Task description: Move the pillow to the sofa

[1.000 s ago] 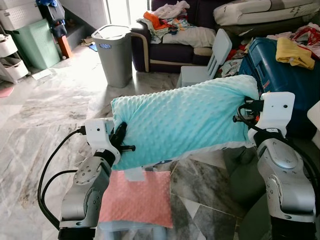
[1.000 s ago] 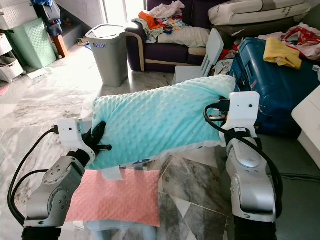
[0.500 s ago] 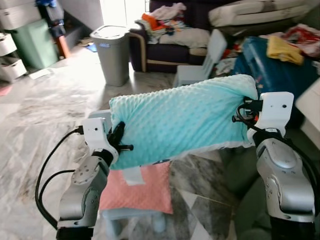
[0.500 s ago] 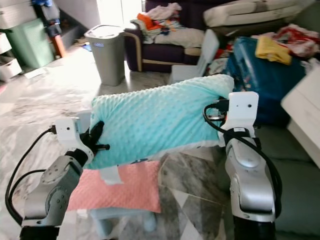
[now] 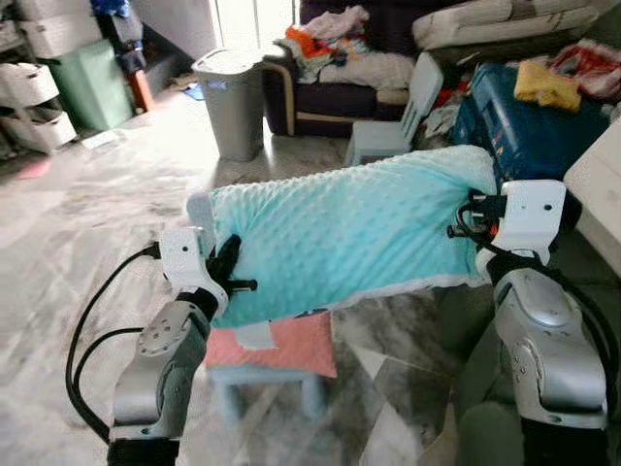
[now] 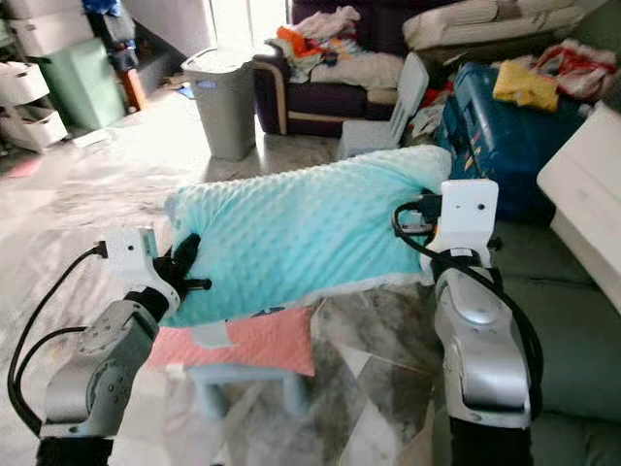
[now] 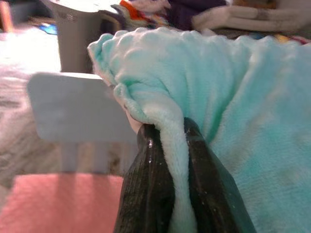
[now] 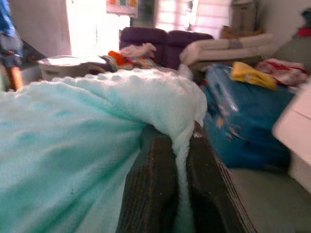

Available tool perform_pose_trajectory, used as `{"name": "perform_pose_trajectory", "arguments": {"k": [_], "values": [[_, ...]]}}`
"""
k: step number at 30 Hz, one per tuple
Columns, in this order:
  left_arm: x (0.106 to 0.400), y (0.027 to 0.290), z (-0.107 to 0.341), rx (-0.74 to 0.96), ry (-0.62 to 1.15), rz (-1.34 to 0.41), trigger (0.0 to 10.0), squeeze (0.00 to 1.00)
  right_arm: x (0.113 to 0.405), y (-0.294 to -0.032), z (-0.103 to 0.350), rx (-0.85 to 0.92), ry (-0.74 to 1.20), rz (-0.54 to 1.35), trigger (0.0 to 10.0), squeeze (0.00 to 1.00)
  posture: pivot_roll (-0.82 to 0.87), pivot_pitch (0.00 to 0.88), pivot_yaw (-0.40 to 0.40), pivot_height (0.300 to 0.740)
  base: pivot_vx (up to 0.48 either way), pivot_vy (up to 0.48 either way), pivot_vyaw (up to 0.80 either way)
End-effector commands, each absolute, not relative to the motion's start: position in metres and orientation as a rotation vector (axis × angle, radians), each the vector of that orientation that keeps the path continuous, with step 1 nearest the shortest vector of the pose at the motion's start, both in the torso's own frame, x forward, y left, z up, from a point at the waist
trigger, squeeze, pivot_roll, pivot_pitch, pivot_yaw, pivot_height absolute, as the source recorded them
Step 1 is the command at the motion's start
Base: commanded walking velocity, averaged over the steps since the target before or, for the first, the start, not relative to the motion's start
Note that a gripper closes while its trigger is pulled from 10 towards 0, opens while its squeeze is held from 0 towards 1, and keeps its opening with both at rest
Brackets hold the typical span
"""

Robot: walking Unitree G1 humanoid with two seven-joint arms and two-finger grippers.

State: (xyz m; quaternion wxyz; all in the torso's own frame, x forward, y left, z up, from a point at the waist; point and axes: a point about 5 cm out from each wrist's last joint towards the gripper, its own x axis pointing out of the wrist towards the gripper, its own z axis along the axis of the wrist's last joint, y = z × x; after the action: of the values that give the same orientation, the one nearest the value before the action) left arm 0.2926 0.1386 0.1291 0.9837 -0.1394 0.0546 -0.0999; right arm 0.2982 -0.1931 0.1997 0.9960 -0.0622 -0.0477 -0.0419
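A mint-green dotted pillow point(image 5: 349, 233) hangs in the air between my two arms, well above the floor. My left gripper point(image 5: 229, 260) is shut on its left edge, and the left wrist view shows the fabric point(image 7: 172, 145) pinched between the black fingers point(image 7: 146, 194). My right gripper point(image 5: 475, 218) is shut on the pillow's right corner point(image 8: 182, 141). The dark purple sofa point(image 5: 320, 97) stands at the far side of the room, heaped with clothes. A second, pink pillow point(image 5: 277, 345) lies on a small pale-blue chair point(image 5: 262, 374) just below the held one.
A grey lidded bin point(image 5: 233, 102) stands beside the sofa's left arm. Another pale-blue chair point(image 5: 403, 116) and a blue suitcase point(image 5: 519, 126) with a yellow cloth sit ahead on the right. A grey-green cushion edge point(image 6: 572, 330) is at my right. Marble floor point(image 5: 87, 214) lies open at left.
The camera has shifted, so the sofa, bin and suitcase sit slightly differently in frame. Both grippers keep the same hold on the green pillow.
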Motion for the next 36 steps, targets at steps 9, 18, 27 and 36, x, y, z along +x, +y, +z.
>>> {"name": "perform_pose_trajectory", "arguments": {"k": [9,18,27,36], "values": [[0.2954,0.1420,0.1342,-0.270,0.097,-0.203,10.0,0.00,0.2988,-0.1925,0.2080,-0.121,-0.134,-0.094,10.0,0.00,-0.09,0.000,0.024,0.740,-0.260,0.000,0.00],[0.2955,0.1419,0.1342,-0.281,0.097,-0.200,10.0,0.00,0.2985,-0.1924,0.2066,-0.118,-0.128,-0.093,10.0,0.00,-0.09,0.000,0.024,0.740,-0.056,0.000,0.00],[0.2953,0.1415,0.1338,-0.295,0.102,-0.208,10.0,0.00,0.2983,-0.1925,0.2063,-0.116,-0.127,-0.094,10.0,0.00,-0.09,0.000,0.025,0.740,0.000,0.231,0.00],[0.2958,0.1416,0.1334,-0.301,0.109,-0.214,10.0,0.00,0.2982,-0.1918,0.2059,-0.115,-0.126,-0.094,10.0,0.00,-0.09,0.000,0.025,0.740,0.000,0.479,0.00]]}}
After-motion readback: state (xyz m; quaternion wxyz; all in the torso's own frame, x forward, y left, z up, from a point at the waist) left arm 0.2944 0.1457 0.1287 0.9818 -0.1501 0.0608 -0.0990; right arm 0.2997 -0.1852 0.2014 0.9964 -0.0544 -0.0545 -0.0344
